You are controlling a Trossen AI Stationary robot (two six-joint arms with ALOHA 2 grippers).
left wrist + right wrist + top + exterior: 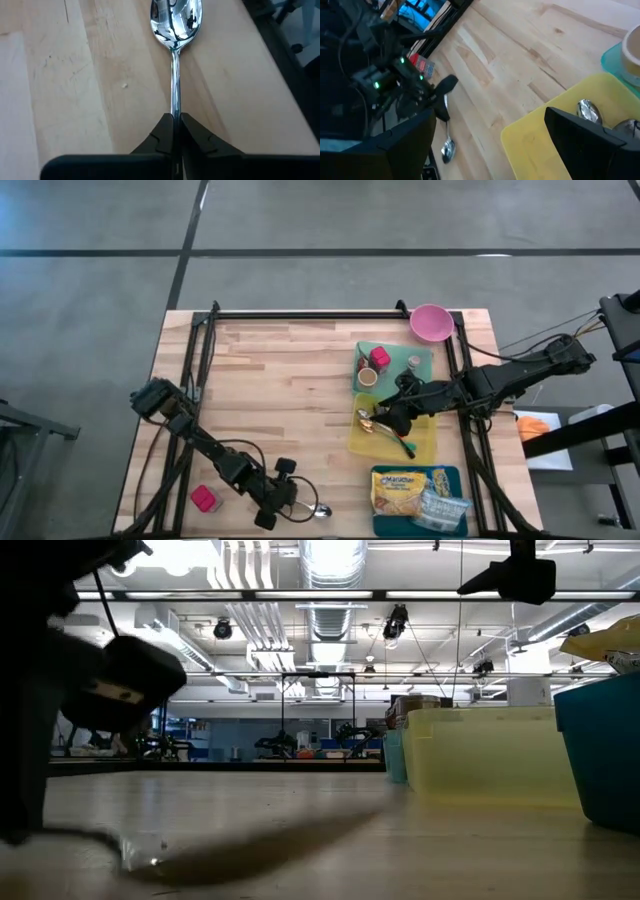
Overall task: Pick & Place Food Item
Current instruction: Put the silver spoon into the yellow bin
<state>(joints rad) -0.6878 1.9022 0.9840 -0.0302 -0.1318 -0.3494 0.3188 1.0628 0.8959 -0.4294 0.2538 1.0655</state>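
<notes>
From above, the left pincer (300, 505) sat low at the near edge of the counter (290, 380), clamped on the handle of a spoon (320, 510) whose bowl pointed toward the right. A pink cube (204, 499) lay just to its left. The right pincer (385, 420) hung over the yellow tray (425, 442), fingers spread wide and holding nothing, with a gold spoon (366, 425) and a green-handled utensil (404, 446) lying in that tray. Behind it stood a green tray (420, 352) carrying a red cup (380, 358) and a tan cup (367, 377), and a pink bowl (431, 322) at the far corner. A blue tray (452, 476) near the right front held a yellow food packet (395, 490) and a clear bag (443, 508).

At counter height, the left arm (60, 690) filled the left side, blurred; the spoon's bowl (140, 852) rested on the wood. The yellow tray (480, 755) and blue tray (600, 750) stood at right.

In the left wrist view, the two dark fingers (162, 135) were closed tight on the spoon's thin handle (174, 85), the shiny bowl (176, 20) lying ahead on the boards.

In the right wrist view, the right pincer's own fingers (580, 135) stood far apart above the yellow tray (535, 145); across the counter the left pincer (442, 102) gripped the spoon (448, 148), with the pink cube (422, 65) beyond.
</notes>
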